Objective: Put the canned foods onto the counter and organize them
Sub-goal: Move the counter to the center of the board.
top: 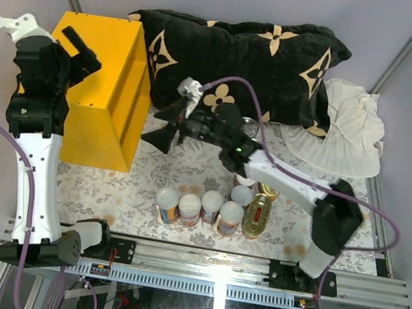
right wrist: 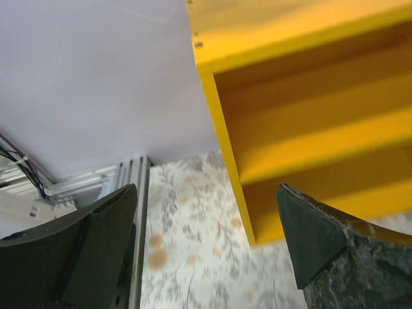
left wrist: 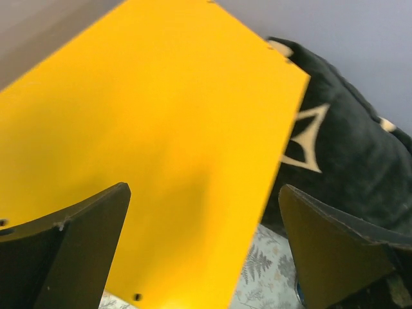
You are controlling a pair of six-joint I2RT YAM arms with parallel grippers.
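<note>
top external: both jaws spread, empty; bright yellow rectangular box (top: pixel 101 132) upper left looks bare. pick next: right arm (top: pixel 288 179) must reach a white-lidded tin (top: pixel 213 201) lower centre.

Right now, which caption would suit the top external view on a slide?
Left gripper and right gripper open near the yellow counter; canned foods stand grouped on the patterned tablecloth.

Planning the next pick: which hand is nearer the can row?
Right. Right hand is beyond the cans, by the box's open side; left hand is over the box top, farther off.
</note>
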